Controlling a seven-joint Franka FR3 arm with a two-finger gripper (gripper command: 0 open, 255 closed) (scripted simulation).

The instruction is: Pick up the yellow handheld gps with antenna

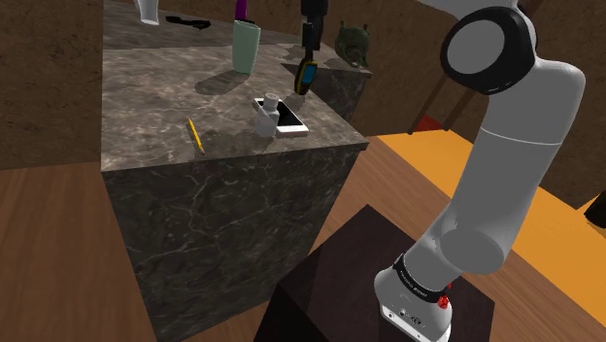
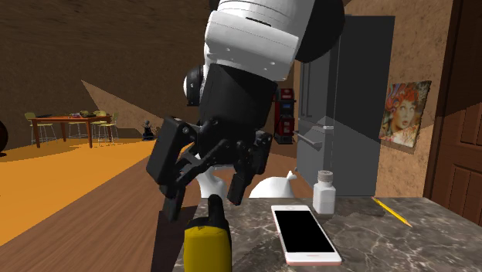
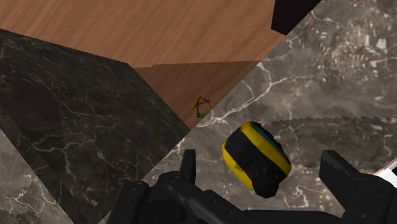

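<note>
- Yellow GPS point(image 2: 207, 246) sits on the dark marbled surface point(image 2: 371, 247), close to its edge, with wooden floor point(image 3: 159, 38) showing beyond the drop. It looks tipped, dark stubby end up toward the tool. I cannot tell what props it.
- Tool point(image 3: 262, 164) hangs right over it, open. Its fingers point(image 3: 343, 175) stand wide apart on either side of the GPS and neither touches it. Nothing is gripped yet.
- Risk one: the body is rounded and lies askew to the line between the fingers. Closing on it like this would likely twist it or squeeze it out rather than clamp it.
- Risk two: the edge is close. A nudge from one finger landing first could slide the GPS off onto the floor.
- Risk three: biting only the narrow dark end would give a thin hold, and the heavier yellow body might swing or slip on the lift.
- Pink-rimmed phone point(image 2: 305, 232) lies flat just beside the GPS. A wide finger coming lower could catch or drag it.
- White bottle point(image 2: 324, 192) stands behind the phone and is little threatened. Yellow pencil point(image 2: 392, 210) lies well apart.
</note>
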